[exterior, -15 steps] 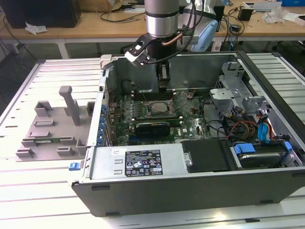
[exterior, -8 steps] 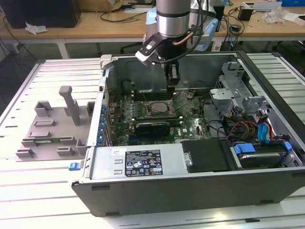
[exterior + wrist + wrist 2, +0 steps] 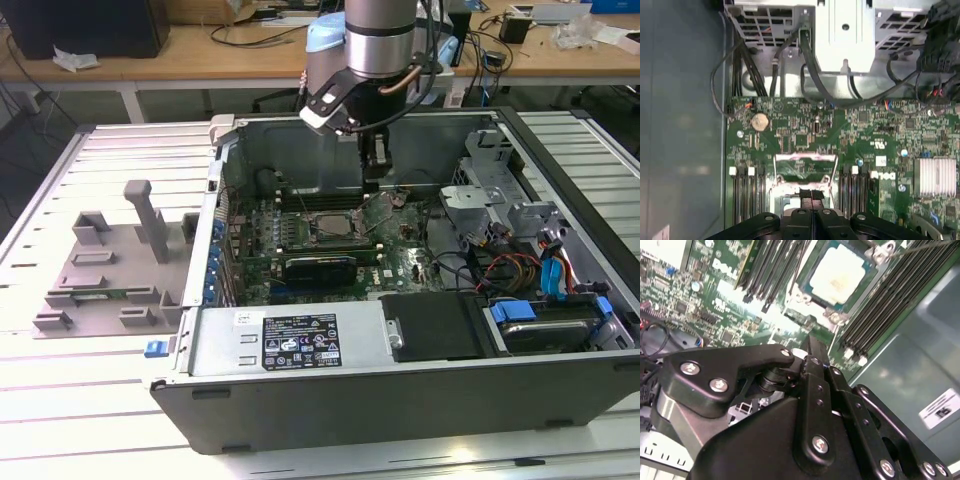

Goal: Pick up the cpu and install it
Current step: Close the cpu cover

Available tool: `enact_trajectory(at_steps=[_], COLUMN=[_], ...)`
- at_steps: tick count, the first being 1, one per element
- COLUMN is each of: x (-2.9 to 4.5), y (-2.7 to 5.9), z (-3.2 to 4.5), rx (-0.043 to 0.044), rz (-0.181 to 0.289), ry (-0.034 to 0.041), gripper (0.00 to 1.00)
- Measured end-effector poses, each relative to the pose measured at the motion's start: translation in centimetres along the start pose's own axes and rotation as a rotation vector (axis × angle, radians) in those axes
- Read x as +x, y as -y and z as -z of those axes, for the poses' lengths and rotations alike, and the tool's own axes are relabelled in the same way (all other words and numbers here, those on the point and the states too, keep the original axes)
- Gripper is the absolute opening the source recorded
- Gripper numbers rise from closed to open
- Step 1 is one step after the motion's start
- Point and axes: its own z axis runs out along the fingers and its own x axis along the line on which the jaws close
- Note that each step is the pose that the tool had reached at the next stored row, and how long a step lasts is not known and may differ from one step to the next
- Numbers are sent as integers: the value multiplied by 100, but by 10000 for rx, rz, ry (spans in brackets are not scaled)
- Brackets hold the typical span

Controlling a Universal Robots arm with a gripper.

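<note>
Claw pinched closed, fingertips pressed together, nothing between them. Hangs inside open computer case, low over motherboard, by socket's metal frame; contact with frame unclear. Cpu lies flat in socket, pale shiny top up, memory slots either side, apart from claw.

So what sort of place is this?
Likely a robotics lab or workshop: an open computer case lies on a slatted metal table, the arm's gripper reaches inside it, and cluttered desks stand behind.
</note>
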Motion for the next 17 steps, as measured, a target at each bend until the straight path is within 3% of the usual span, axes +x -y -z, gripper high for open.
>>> enact_trajectory(at_steps=[11, 12, 13, 17], x=[-3, -3, -3, 0], y=[-324, -388, -448, -491], z=[-13, -20, -50, -143], rx=[9, 22, 56, 100], rz=[-1, 1, 2, 2], ry=[0, -2, 0, -2], gripper=[11, 11, 11, 11])
